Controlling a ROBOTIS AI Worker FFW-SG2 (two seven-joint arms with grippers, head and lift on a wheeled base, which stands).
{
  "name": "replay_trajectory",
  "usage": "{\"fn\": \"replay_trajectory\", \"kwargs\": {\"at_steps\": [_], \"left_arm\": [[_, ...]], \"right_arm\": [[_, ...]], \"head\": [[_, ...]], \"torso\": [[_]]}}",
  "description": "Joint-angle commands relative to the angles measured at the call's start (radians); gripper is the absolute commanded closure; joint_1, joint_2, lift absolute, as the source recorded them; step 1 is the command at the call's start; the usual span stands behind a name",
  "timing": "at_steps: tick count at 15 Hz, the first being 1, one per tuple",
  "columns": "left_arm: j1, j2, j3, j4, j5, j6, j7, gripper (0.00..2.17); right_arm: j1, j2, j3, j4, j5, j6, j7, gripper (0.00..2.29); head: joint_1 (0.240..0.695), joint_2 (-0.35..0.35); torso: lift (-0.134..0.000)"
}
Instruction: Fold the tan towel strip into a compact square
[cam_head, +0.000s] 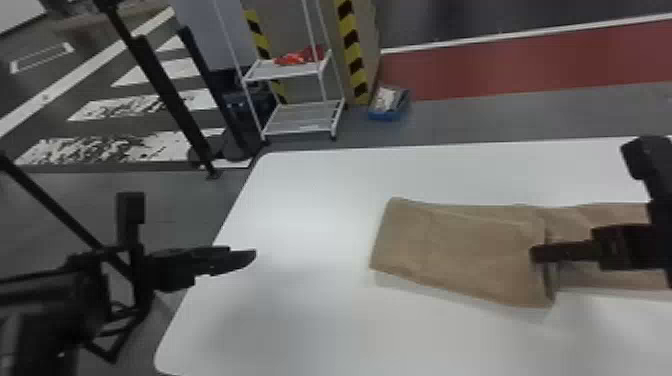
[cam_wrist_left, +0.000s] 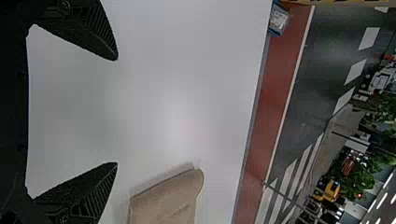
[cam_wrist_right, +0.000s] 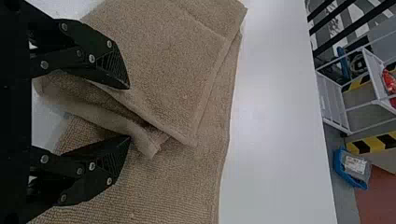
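Note:
The tan towel strip (cam_head: 465, 250) lies on the white table, its left part doubled over in layers and its single-layer part running on to the right. My right gripper (cam_head: 537, 254) is over the edge of the folded part. In the right wrist view my right gripper (cam_wrist_right: 130, 112) is half open and closing, with the towel's raised, rumpled edge (cam_wrist_right: 116, 122) between its fingers. Off to the left, my left gripper (cam_head: 252, 256) is above the table's left side, apart from the towel. The left wrist view has my left gripper (cam_wrist_left: 116, 111) open and the towel's rounded folded end (cam_wrist_left: 170, 198) beyond it.
The white table (cam_head: 300, 320) has its left edge under my left gripper. Behind it on the floor stand a white wire rack (cam_head: 300, 117) with a red item on it and a blue bin (cam_head: 389, 104). Black posts (cam_head: 170, 95) rise at the back left.

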Motion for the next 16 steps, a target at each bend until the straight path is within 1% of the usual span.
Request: {"fn": "replay_trajectory", "kwargs": {"at_steps": [1, 2, 4, 5, 6, 10, 13, 15, 16], "left_arm": [[0.006, 0.002, 0.001, 0.002, 0.000, -0.009, 0.000, 0.08], [0.007, 0.002, 0.001, 0.002, 0.000, -0.009, 0.000, 0.08], [0.013, 0.000, 0.001, 0.003, 0.002, -0.018, 0.000, 0.08], [0.015, 0.002, 0.001, 0.005, 0.002, -0.021, 0.000, 0.08], [0.018, 0.002, 0.001, 0.006, 0.002, -0.033, 0.000, 0.08], [0.018, 0.005, 0.010, 0.012, 0.003, -0.039, 0.000, 0.08], [0.010, 0.006, 0.010, 0.012, 0.003, -0.039, 0.000, 0.08], [0.004, 0.009, 0.016, 0.012, 0.006, -0.039, 0.003, 0.08], [-0.002, 0.009, 0.016, 0.015, 0.009, -0.039, 0.003, 0.08]], "right_arm": [[0.001, 0.007, -0.005, 0.000, 0.001, -0.002, -0.003, 0.62], [0.000, 0.007, -0.005, 0.003, 0.003, -0.006, -0.006, 0.73], [0.000, 0.007, -0.005, 0.010, 0.010, -0.018, -0.014, 0.75], [0.000, 0.007, -0.005, 0.014, 0.012, -0.030, -0.015, 0.90], [-0.002, 0.007, -0.008, 0.014, 0.009, -0.030, -0.021, 0.93], [-0.022, 0.007, -0.041, 0.006, -0.026, -0.049, -0.018, 0.93], [-0.038, 0.007, -0.083, -0.020, -0.080, -0.042, -0.003, 0.93], [-0.060, 0.007, -0.132, -0.048, -0.108, -0.024, -0.002, 0.93], [-0.077, 0.007, -0.178, -0.063, -0.135, -0.009, -0.002, 0.93]], "head": [[0.695, 0.350], [0.695, 0.350], [0.695, 0.350], [0.695, 0.350], [0.695, 0.350], [0.695, 0.350], [0.695, 0.350], [0.695, 0.350], [0.695, 0.350]], "torso": [[-0.128], [-0.128], [-0.128], [-0.128], [-0.128], [-0.128], [-0.128], [-0.128], [-0.128]]}}
